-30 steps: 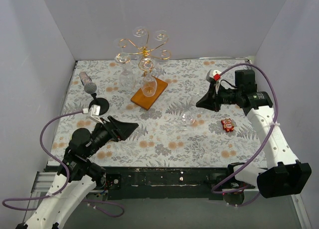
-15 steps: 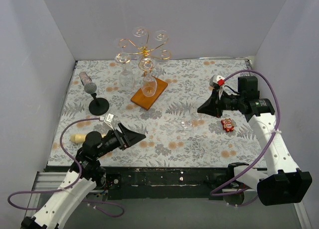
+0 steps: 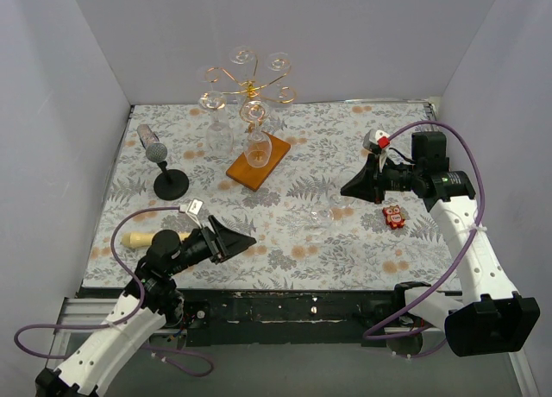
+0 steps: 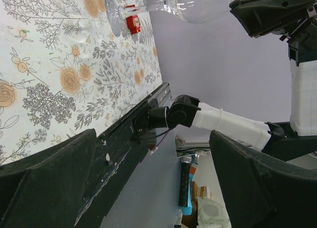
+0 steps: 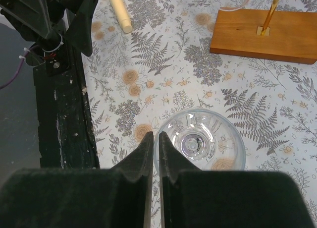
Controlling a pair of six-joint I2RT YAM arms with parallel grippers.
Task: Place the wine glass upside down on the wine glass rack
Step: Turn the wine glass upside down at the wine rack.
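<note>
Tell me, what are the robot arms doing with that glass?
The right gripper is pinching the rim of a wine glass near the right side of the flowery table. The glass is the right way up, and it is not on the gold rack at the back yet, where several other glasses hang. The left gripper is open and empty, near the front edge.

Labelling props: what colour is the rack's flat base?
The wine glass rack's base is orange-brown wood, clearest in the right wrist view.

Back-centre stands the wine glass rack [image 3: 259, 160], microphone stand [image 3: 170, 183] left, wine glass [image 3: 327, 210] seemingly front-right.
</note>
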